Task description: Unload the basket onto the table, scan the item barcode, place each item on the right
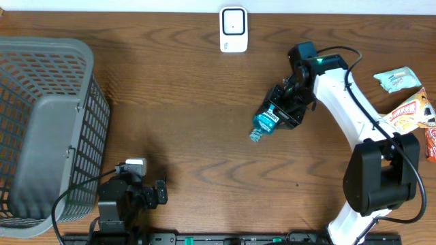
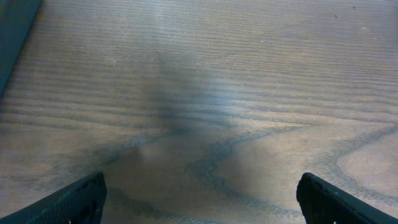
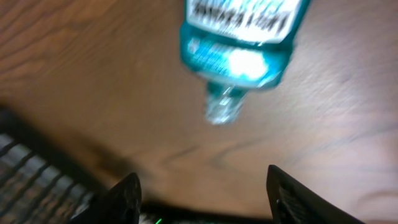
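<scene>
Bottle [image 1: 268, 122] of blue liquid, outside basket [image 1: 95, 139]

Wooden table [image 1: 191, 102]: basket [image 1: 95, 122], scanner [image 1: 234, 30], snack packets [image 1: 398, 80]

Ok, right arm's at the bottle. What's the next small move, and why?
Probably lower the right gripper onto the bottle and close on it. The right gripper is over the bottle's body, its jaws open, and the scanner stands well apart from it.
</scene>
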